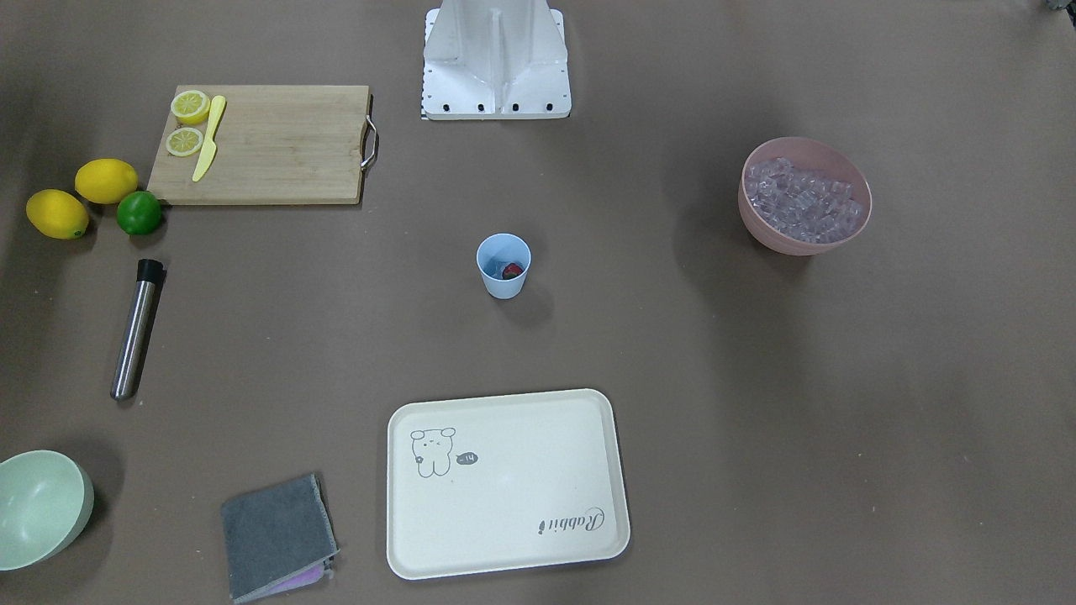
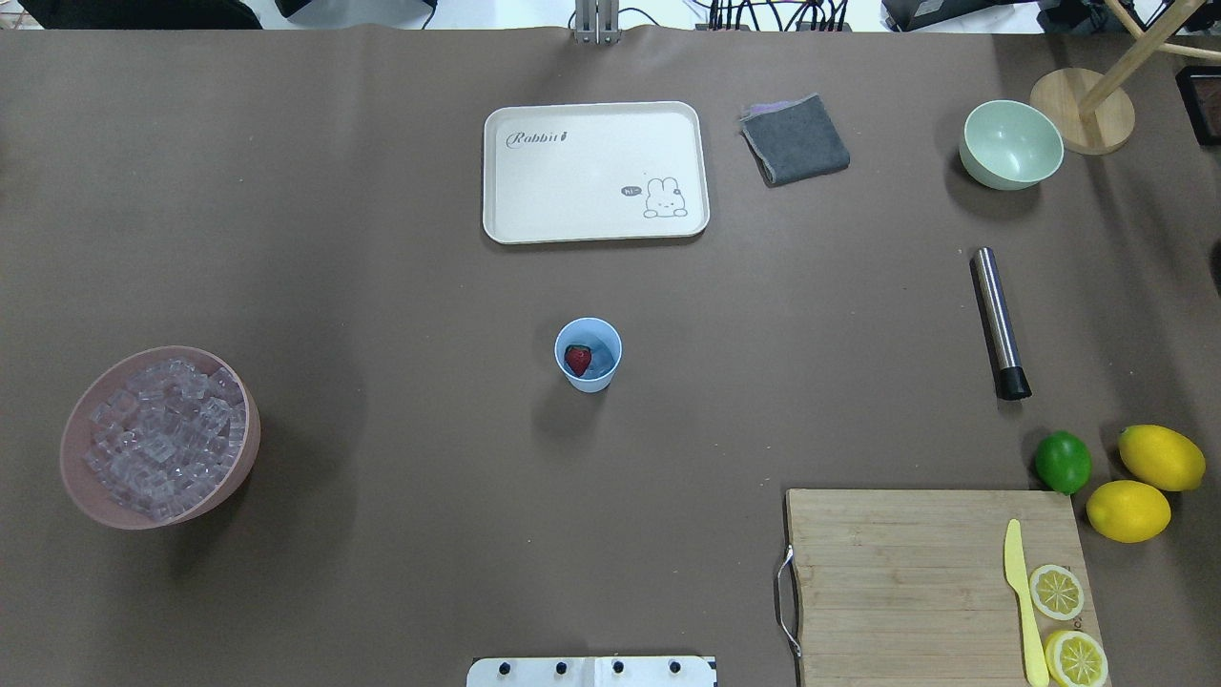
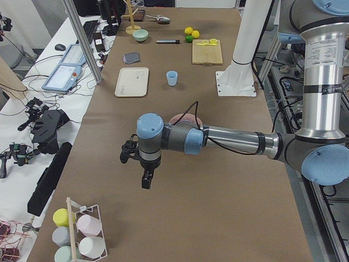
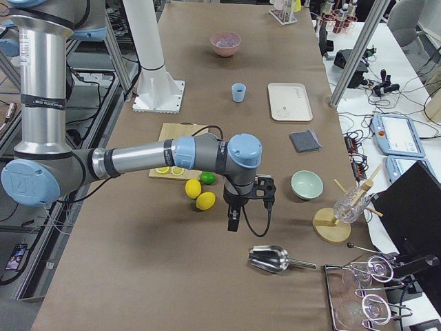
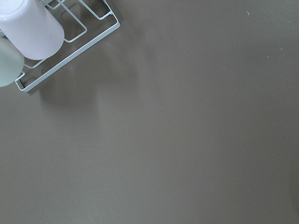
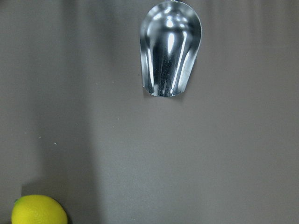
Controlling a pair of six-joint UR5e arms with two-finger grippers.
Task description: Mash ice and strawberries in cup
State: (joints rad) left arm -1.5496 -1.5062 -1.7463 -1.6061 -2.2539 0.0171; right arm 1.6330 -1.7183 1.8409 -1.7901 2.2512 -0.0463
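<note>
The small light blue plastic cup (image 2: pixel 588 355) stands upright, mouth up, in the middle of the brown-covered table (image 2: pixel 382 286). A cream rectangular tray (image 2: pixel 595 172) lies beyond it, on the side away from the robot.

Well off to the robot's left sits a round pink bowl (image 2: pixel 71 458) heaped with clear, lilac-tinted ice cubes (image 2: pixel 162 436). To the robot's right lie a brushed steel cylinder with a black end (image 2: pixel 999 322) and a wooden cutting board (image 2: pixel 906 582) carrying a yellow plastic knife (image 2: pixel 1021 592) and lemon halves (image 2: pixel 1056 592). Beside the board are two whole yellow lemons (image 2: pixel 1160 457) and a green lime (image 2: pixel 1063 462).

The small red strawberry (image 2: pixel 577 360) lies in the cup's bottom, against the wall on the robot's left. I cannot tell which way its leafy top points.

Both arms reach out low toward the table's ends, forearms about level, wrists turned down. The left gripper (image 3: pixel 146 180) hangs over bare cover near a white wire rack (image 3: pixel 82 232) of pastel tumblers. The right gripper (image 4: pixel 233 219) hangs near a shiny metal scoop (image 4: pixel 270 258). I cannot tell whether either gripper's fingers are apart or together.
</note>
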